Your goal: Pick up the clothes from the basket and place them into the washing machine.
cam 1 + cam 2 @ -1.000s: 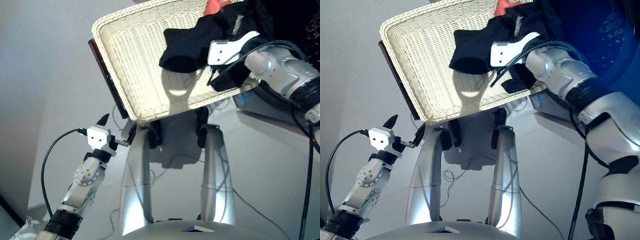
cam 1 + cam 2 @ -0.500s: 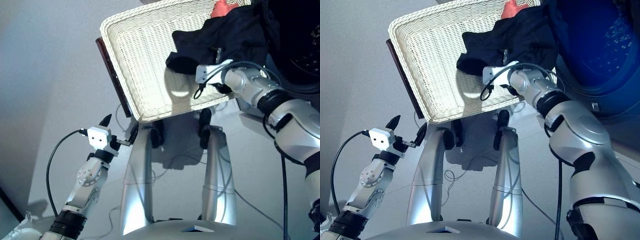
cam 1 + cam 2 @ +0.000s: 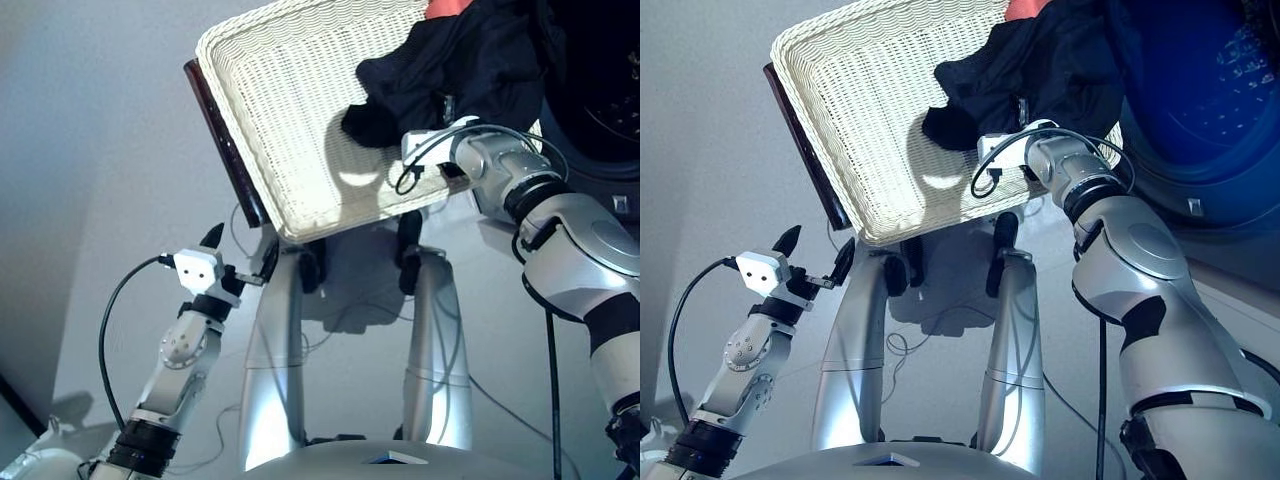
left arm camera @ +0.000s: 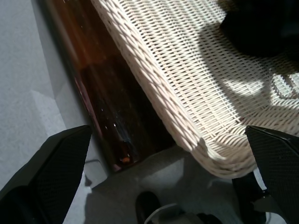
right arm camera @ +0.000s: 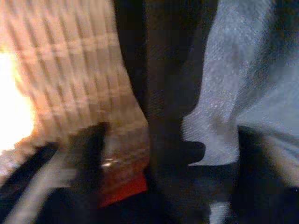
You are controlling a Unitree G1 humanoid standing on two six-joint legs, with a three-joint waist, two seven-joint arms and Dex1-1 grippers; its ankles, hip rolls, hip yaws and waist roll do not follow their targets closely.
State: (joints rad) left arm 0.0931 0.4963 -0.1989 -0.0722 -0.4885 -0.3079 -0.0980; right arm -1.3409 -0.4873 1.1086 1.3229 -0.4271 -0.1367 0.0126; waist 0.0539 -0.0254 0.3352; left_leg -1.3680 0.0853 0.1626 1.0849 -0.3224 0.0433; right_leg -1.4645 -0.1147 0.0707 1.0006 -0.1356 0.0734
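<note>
Right arm: reaches up and forward over the near right rim of the basket [image 3: 290, 110], elbow bent, wrist turned in toward the clothes.
Right gripper [image 3: 1025, 150]: buried at the near edge of the dark pile; fingers partly hidden by cloth and the wrist housing, but apart. The wrist view shows dark and pale cloth close up, with wicker and a bit of red cloth beside it, and the blurred, parted fingers at both lower sides.
Left arm: low on the left, forearm raised, well apart from the clothes.
Left gripper [image 3: 240, 262]: below the basket's near left corner, fingers spread wide with nothing between them; the wrist view looks down at that corner and the dark brown board [image 4: 107, 116] under it.
Clothes: black garment [image 3: 450, 70] heaped in the far right part of the basket, one lobe hanging toward the near side; coral red garment [image 3: 447, 8] peeks out behind it at the far edge. Navy piece not separable from the dark heap.
Washing machine [image 3: 1200, 110]: right of the basket, drum opening just beside the pile.
Change vs earlier: right arm has pulled in and folded, gripper now tighter against the pile's near edge; the black heap looks more bunched toward the right. Left arm has barely shifted.
</note>
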